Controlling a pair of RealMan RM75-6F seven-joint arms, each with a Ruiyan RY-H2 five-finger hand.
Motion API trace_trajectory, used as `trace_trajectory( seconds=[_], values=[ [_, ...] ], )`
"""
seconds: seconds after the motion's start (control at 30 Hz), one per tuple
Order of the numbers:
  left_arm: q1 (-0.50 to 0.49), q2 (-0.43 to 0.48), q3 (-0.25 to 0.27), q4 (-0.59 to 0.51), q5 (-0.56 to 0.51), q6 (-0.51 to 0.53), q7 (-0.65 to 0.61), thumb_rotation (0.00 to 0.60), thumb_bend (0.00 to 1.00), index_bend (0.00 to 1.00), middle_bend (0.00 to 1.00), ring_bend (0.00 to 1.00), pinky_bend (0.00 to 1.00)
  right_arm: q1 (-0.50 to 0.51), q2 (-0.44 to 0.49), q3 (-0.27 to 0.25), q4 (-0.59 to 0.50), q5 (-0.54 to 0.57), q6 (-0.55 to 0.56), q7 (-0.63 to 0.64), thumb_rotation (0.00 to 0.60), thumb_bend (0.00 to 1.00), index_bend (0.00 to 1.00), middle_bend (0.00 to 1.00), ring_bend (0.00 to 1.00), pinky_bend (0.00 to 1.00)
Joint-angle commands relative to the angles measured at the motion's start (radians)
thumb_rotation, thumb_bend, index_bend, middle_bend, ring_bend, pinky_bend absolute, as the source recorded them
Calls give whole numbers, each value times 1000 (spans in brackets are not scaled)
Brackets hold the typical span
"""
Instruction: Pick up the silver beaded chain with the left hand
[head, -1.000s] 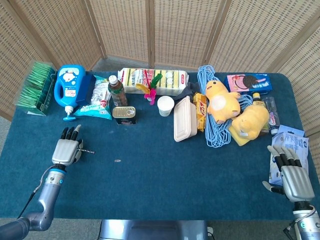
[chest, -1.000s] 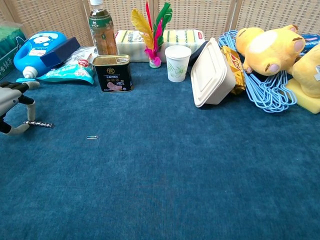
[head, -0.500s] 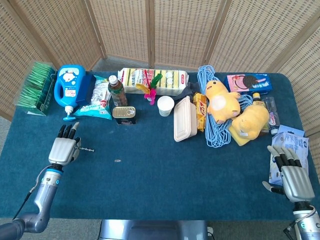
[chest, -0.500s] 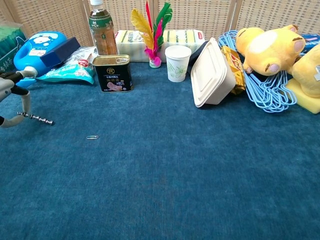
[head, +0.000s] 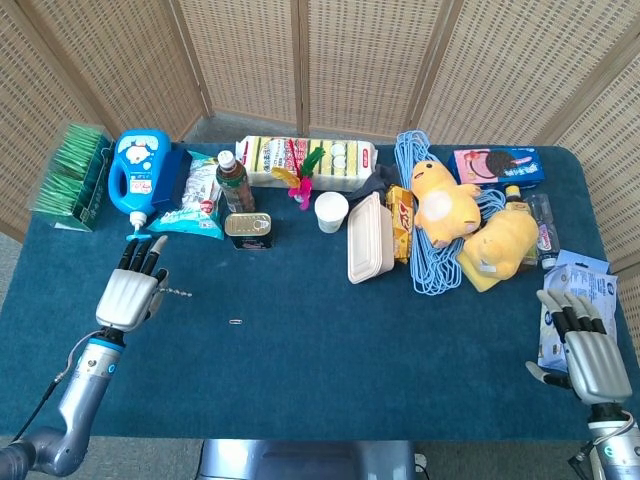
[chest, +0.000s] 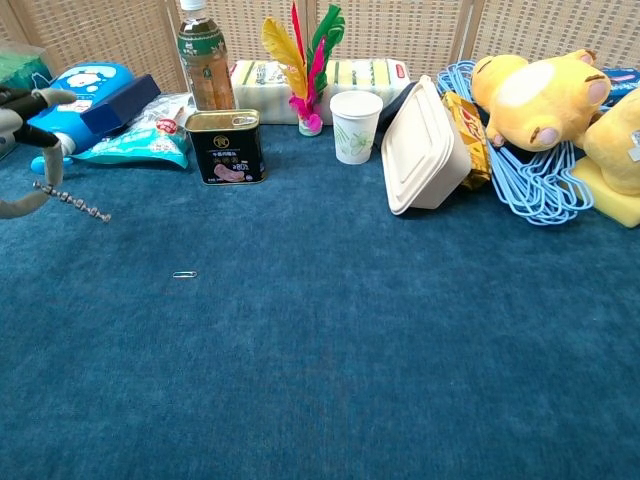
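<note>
Lifted since a moment ago, my left hand (head: 128, 296) now holds the silver beaded chain (chest: 72, 201) clear of the blue bench (head: 320, 340), where a second earlier the chain lay stretched on the cloth beside my fingers (chest: 28, 101). In the chest view the chain hangs stiffly from the pinch between thumb and a finger, slanting down to the right with its free end above the cloth. In the head view my other fingers point away from me toward the blue detergent bottle (head: 139, 176), and the chain shows as a thin line (head: 175, 292) just right of the hand.

My right hand (head: 588, 352) hovers over the near right corner of the bench, palm down, fingers spread and holding nothing, just beside a pale blue packet (head: 582, 283).

A small paper clip (chest: 184, 274) lies alone on the cloth, to the right of the left hand and nearer me than the chain. Behind it stand a dark luncheon-meat tin (chest: 226, 146), a green-labelled drink bottle (chest: 203, 55), a feathered shuttlecock (chest: 303, 60) and a white paper cup (chest: 356, 125). A white clamshell food box (chest: 425, 148) leans near the cup, with blue plastic hangers (chest: 525, 180) and two yellow plush toys (chest: 537, 95) further right. A green box (head: 73, 172) sits at the far left edge, beside the detergent bottle.
</note>
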Motion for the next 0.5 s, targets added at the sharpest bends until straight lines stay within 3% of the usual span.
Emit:
trace_trajectory(
  seconds=[0.03, 0.27, 0.5],
  values=[
    [1, 49, 1, -91, 17, 23, 61, 600, 707, 524, 0, 0, 0, -1, 2, 0, -1, -1, 2, 2, 600, 0, 0, 0, 0, 0],
    [-3, 96, 17, -201, 42, 24, 147, 600, 707, 524, 0, 0, 0, -2, 6, -1, -3, -5, 5, 8, 600, 0, 0, 0, 0, 0],
    [-47, 114, 34, -282, 69, -32, 340, 600, 707, 524, 0, 0, 0, -3, 9, -1, -7, -9, 8, 12, 600, 0, 0, 0, 0, 0]
  ],
)
